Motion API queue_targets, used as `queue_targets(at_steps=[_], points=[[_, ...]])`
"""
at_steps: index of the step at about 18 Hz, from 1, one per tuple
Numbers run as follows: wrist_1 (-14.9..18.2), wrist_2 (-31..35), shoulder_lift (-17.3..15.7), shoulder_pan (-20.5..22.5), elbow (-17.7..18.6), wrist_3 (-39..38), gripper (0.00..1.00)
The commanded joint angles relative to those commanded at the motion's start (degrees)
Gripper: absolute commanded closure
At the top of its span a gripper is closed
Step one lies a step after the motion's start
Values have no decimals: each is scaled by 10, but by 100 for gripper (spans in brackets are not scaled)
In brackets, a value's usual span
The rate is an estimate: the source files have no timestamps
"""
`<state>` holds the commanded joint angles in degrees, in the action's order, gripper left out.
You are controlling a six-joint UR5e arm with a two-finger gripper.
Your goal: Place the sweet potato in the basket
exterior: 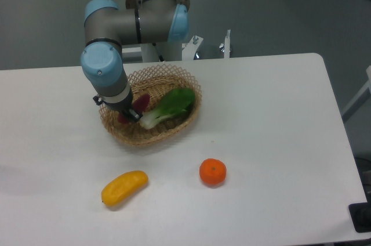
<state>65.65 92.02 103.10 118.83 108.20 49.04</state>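
Note:
The tan wicker basket (pixel 174 131) sits at the table's middle left. Inside it lies a green leafy vegetable (pixel 171 105) with a white stem. The reddish-purple sweet potato (pixel 141 102) shows in the basket's left part, mostly hidden behind my wrist. My gripper (pixel 128 114) reaches down into the basket at the sweet potato. Its fingers are hidden by the wrist and the basket, so I cannot tell whether they are open or shut on the sweet potato.
A yellow-orange oblong fruit (pixel 124 188) lies in front of the basket at the left. A round orange (pixel 213 172) lies in front at the right. The arm's base stands behind the table's far edge.

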Motion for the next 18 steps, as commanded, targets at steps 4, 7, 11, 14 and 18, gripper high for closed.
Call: queue_targets(at_steps=[4,7,11,14,18], points=[[-3,-1,-1,1,-10,1,0],[-6,-1,3,19,-26,4,0],[-29,-2,3,82,-41,11,0],[-33,-4,6,134,-61,39,0],[-32,-6,21,198,-103,101,0]])
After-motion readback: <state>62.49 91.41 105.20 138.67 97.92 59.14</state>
